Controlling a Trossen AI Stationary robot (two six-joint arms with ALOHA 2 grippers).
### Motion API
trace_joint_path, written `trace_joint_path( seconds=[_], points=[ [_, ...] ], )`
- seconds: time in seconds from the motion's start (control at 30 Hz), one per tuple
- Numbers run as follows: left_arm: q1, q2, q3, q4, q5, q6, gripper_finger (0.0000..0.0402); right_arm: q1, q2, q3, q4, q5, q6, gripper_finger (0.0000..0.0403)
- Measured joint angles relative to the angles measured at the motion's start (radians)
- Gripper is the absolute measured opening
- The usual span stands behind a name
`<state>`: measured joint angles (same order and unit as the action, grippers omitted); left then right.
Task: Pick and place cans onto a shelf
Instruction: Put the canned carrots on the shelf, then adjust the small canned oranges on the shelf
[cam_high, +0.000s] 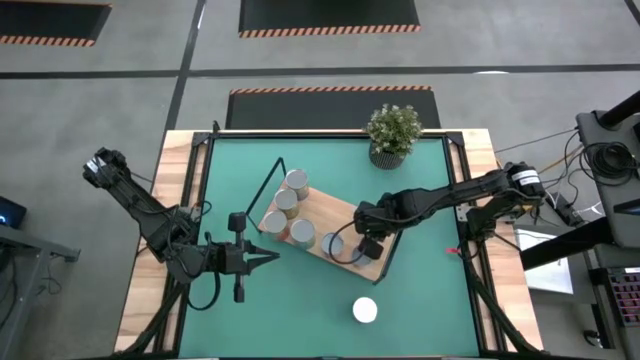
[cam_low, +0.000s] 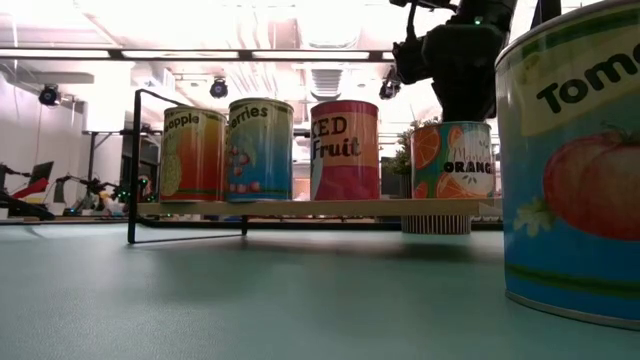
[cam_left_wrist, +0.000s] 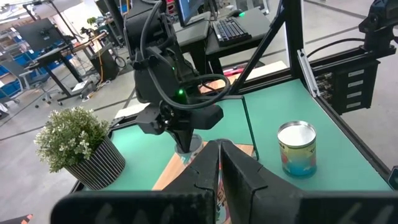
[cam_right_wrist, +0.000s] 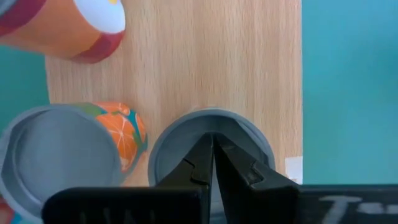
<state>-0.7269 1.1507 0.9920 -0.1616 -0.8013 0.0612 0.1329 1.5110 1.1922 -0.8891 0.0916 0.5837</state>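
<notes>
Waiting near the table's left edge, left gripper (cam_high: 268, 257) fingers pressed together | flat light-wood shelf (cam_high: 322, 212) with black wire loops holds small cylindrical tins (cam_high: 288, 203) | right gripper (cam_high: 362, 248) fingers together above a grey-topped tin (cam_right_wrist: 208, 144) | white-topped tin (cam_high: 365, 310) on green mat (cam_high: 420, 290)

Right hand (cam_high: 352, 243) closed, pointing down; left hand (cam_high: 268, 257) closed.

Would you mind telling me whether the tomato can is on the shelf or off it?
Off it: the tomato can stands upright on the green mat, apart from the shelf.
</notes>
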Motion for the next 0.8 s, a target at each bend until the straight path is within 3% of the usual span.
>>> trace_joint_path(
  seconds=[0.43, 0.8],
  points=[
    [0.000, 0.000, 0.000, -0.001, 0.000, 0.000, 0.0000, 0.011, 0.000, 0.085, -0.051, 0.002, -0.003, 0.0009],
    [0.000, 0.000, 0.000, -0.002, 0.000, 0.000, 0.0000, 0.141, -0.001, 0.115, 0.057, 0.004, 0.004, 0.0009]
  ],
)
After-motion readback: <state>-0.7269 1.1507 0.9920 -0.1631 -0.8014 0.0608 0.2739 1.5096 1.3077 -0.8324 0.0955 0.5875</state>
